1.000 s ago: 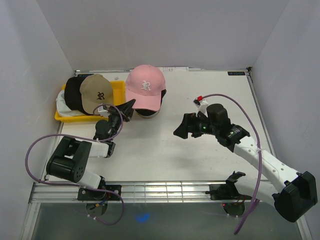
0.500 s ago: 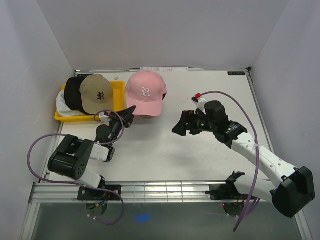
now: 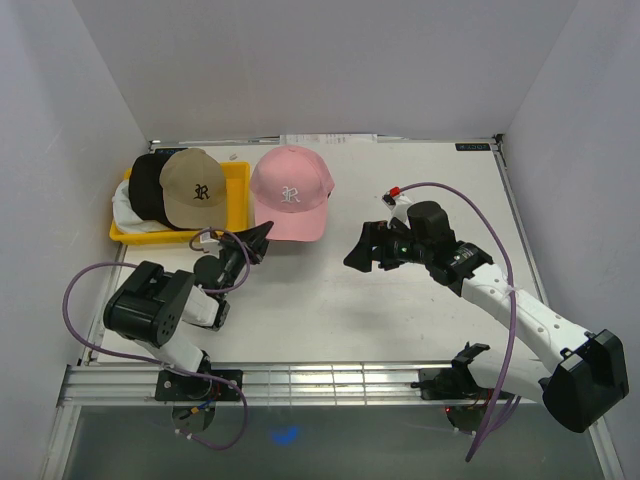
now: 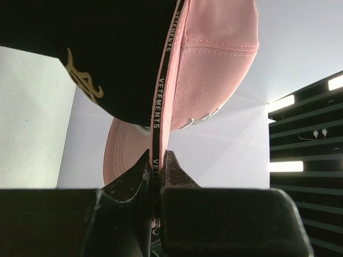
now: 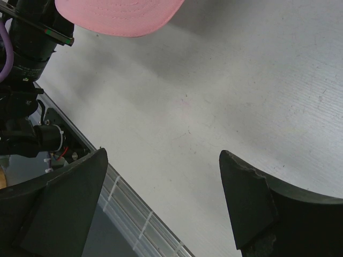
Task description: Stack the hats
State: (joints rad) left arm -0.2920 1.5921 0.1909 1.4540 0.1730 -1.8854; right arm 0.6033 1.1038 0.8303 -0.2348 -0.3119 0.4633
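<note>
A pink hat (image 3: pixel 290 188) sits at the table's middle back. My left gripper (image 3: pixel 257 238) is shut on its near-left rim. In the left wrist view the gripper (image 4: pixel 156 158) pinches the pink hat (image 4: pixel 214 69) at its black inner band. A black hat with a gold logo (image 4: pixel 80 59) lies right beneath it; the top view hides that hat. A tan hat (image 3: pixel 195 186) lies over another black hat (image 3: pixel 146 186) and a white hat (image 3: pixel 124 212) at the left. My right gripper (image 3: pixel 362 254) is open and empty, right of the pink hat. The right wrist view shows it (image 5: pixel 163 158) above bare table, with the pink brim (image 5: pixel 120 15) at the top.
A yellow tray (image 3: pixel 238 176) at the back left holds the tan, black and white hats. White walls close in the table at the back and sides. A metal rail (image 3: pixel 330 378) runs along the near edge.
The pink hat has come down and now covers the dark hat that showed under its near edge. My left gripper lowered with it. My right gripper shifted slightly left.
</note>
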